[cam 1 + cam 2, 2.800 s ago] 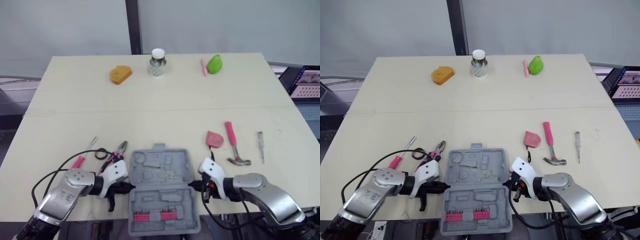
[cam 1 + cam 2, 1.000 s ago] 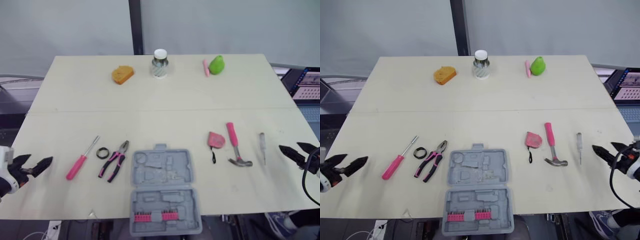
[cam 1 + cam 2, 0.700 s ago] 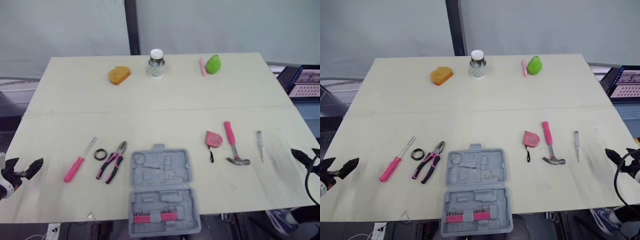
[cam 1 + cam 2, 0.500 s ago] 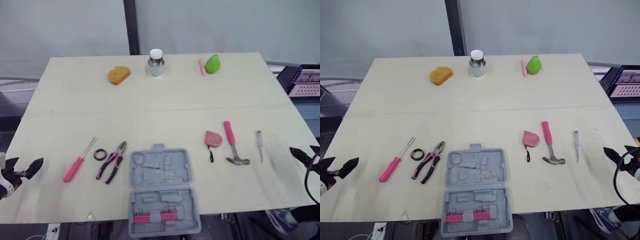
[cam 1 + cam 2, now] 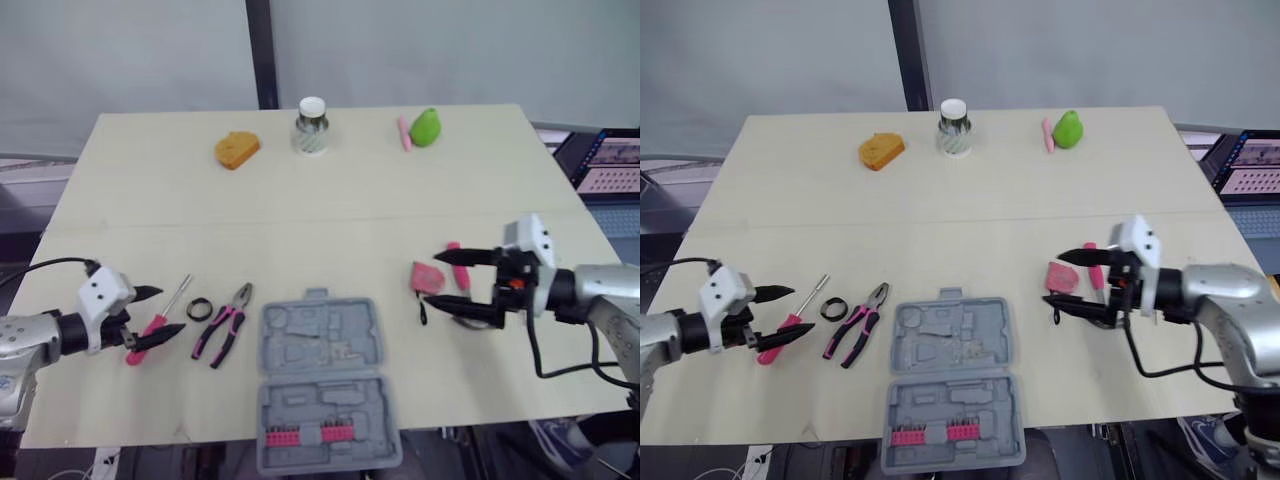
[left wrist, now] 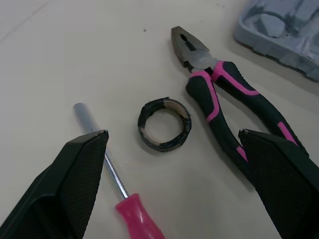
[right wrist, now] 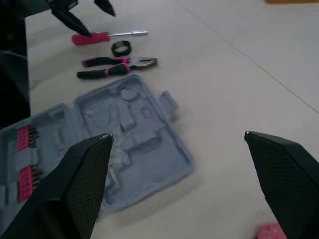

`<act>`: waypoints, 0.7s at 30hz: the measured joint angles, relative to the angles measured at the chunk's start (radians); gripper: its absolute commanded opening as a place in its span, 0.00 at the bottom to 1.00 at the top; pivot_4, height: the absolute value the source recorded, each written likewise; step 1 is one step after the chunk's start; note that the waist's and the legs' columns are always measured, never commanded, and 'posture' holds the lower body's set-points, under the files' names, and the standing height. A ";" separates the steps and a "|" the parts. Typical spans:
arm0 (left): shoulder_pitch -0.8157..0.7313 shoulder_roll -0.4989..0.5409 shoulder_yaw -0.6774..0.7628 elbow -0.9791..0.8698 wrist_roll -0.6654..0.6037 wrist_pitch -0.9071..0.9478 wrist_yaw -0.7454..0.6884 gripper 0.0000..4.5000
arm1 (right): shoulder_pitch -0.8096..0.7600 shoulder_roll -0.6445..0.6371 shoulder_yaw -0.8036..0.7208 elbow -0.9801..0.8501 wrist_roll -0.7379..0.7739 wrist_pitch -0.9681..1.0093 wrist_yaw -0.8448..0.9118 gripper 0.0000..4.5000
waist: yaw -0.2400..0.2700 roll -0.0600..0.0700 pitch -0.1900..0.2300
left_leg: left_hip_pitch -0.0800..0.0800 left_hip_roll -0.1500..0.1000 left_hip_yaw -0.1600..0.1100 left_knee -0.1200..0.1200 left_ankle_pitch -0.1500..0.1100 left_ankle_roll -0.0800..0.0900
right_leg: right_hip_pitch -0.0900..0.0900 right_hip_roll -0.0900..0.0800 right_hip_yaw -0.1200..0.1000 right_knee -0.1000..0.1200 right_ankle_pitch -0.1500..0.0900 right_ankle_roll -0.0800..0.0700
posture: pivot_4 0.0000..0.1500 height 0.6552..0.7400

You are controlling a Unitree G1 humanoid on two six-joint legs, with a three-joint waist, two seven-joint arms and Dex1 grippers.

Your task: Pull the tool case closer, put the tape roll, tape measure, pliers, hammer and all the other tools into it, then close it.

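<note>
The left gripper (image 5: 168, 311) is hanging with fingers spread either side of the screwdriver (image 6: 137, 216), tape roll (image 6: 164, 143) and pliers (image 6: 214, 94) just ahead, while the right gripper (image 5: 432, 278), likewise spread, is framing the tape measure (image 5: 428, 270), the open case (image 5: 325, 385) lying between both grippers.

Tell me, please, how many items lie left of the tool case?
3: the pink screwdriver outermost, the tape roll in the middle, the pliers nearest the tool case; none seems hidden.

Swung both arms back in from off the bench (image 5: 300, 200) sides. My left claw (image 5: 160, 311) is now spread wide over the pink screwdriver (image 5: 181, 292), and my right claw (image 5: 437, 279) is spread wide right by the tape measure (image 5: 428, 275).
</note>
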 measured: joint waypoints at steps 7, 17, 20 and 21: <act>-0.173 -0.001 -0.123 0.184 0.073 -0.144 -0.092 0.51 | -0.084 0.103 0.147 -0.107 -0.031 0.022 -0.061 1.00 | -0.001 -0.001 0.000 | -0.001 0.000 -0.002 0.001 0.000 0.000 | -0.003 -0.001 -0.002 0.005 0.000 0.000 | 1.00 1.00; -0.298 -0.012 -0.222 0.330 0.144 -0.261 -0.149 0.51 | -0.076 0.143 0.172 -0.184 -0.042 0.082 -0.154 1.00 | -0.006 -0.001 0.000 | -0.001 0.001 -0.002 0.001 0.000 0.000 | -0.004 -0.001 -0.007 0.007 0.000 0.000 | 1.00 1.00; -0.320 -0.015 -0.240 0.361 0.156 -0.281 -0.163 0.51 | -0.077 0.154 0.187 -0.213 -0.041 0.106 -0.173 1.00 | -0.005 -0.001 0.000 | -0.001 0.001 -0.002 0.001 0.000 0.000 | -0.004 -0.001 -0.008 0.007 0.000 0.000 | 1.00 1.00; -0.327 -0.015 -0.241 0.368 0.162 -0.288 -0.165 0.51 | -0.077 0.154 0.187 -0.219 -0.041 0.111 -0.178 1.00 | -0.005 -0.001 0.000 | -0.001 0.001 -0.002 0.001 0.000 0.000 | -0.004 -0.001 -0.008 0.007 0.000 0.000 | 1.00 1.00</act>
